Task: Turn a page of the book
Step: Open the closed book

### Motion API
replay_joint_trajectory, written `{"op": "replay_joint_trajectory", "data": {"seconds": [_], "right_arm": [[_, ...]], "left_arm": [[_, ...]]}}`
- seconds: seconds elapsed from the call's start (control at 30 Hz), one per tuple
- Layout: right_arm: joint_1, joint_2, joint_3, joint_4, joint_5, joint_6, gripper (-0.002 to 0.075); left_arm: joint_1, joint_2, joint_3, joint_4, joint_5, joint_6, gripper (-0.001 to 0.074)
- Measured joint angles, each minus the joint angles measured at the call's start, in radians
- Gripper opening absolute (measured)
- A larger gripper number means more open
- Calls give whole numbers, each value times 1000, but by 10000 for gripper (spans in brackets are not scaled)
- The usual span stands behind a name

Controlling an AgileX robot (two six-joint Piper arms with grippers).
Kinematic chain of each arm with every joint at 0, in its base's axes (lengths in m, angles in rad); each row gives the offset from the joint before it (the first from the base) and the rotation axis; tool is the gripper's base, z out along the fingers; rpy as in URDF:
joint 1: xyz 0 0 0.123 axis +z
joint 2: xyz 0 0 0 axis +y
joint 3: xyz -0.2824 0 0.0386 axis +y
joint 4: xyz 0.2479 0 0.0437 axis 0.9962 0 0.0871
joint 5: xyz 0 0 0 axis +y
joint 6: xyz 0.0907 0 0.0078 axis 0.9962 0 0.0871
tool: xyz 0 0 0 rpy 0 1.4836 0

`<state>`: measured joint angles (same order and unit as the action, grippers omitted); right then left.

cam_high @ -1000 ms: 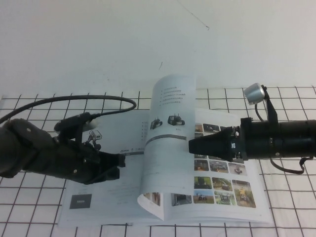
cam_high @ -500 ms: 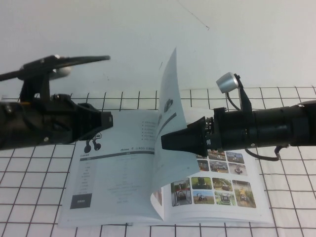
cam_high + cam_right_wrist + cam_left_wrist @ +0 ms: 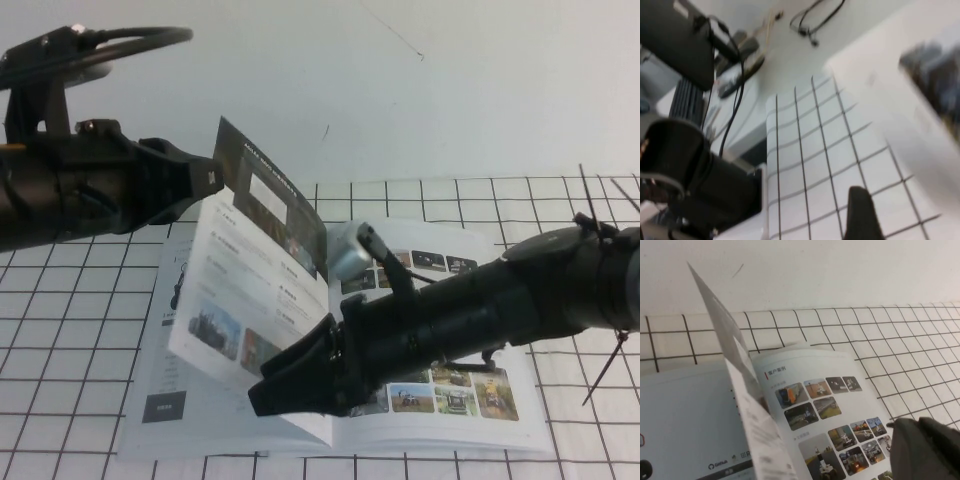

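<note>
The book (image 3: 150,385) lies open on the grid mat. The page (image 3: 255,290) stands lifted over the spine and leans left, showing a dark banner and photos. My right gripper (image 3: 268,395) is shut, low over the book's front middle, with its tip under the leaning page. My left gripper (image 3: 212,176) is shut and raised above the left half, its tip at the page's top edge. In the left wrist view the page (image 3: 735,355) is edge-on, the book's photo-grid leaf (image 3: 805,370) lies flat, and the left gripper (image 3: 920,445) shows dark. One right fingertip (image 3: 860,215) shows in the right wrist view.
A white mat with black grid lines (image 3: 600,230) covers the table under the book; bare white surface lies behind it. The left arm's cable (image 3: 120,40) loops above it. The right arm (image 3: 520,290) lies across the book's right half. The left arm (image 3: 690,175) shows in the right wrist view.
The page has swung from upright to leaning left, its other face now showing. My right gripper moved left and toward the front over it. My left gripper rose.
</note>
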<state>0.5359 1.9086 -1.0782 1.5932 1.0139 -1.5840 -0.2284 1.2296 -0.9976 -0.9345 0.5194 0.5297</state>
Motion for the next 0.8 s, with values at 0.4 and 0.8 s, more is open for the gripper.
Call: {"op": "replay_joint_trajectory", "data": {"seconds": [0.4,0.8], "right_arm": [[41,44,0,-53,-13,12,412],[39,-28,-129,-336,11,160,252]], "left_arm": [[0,148,-4,102,26,-8,-3],[0,540,-9,201,131,-43,-3]]}}
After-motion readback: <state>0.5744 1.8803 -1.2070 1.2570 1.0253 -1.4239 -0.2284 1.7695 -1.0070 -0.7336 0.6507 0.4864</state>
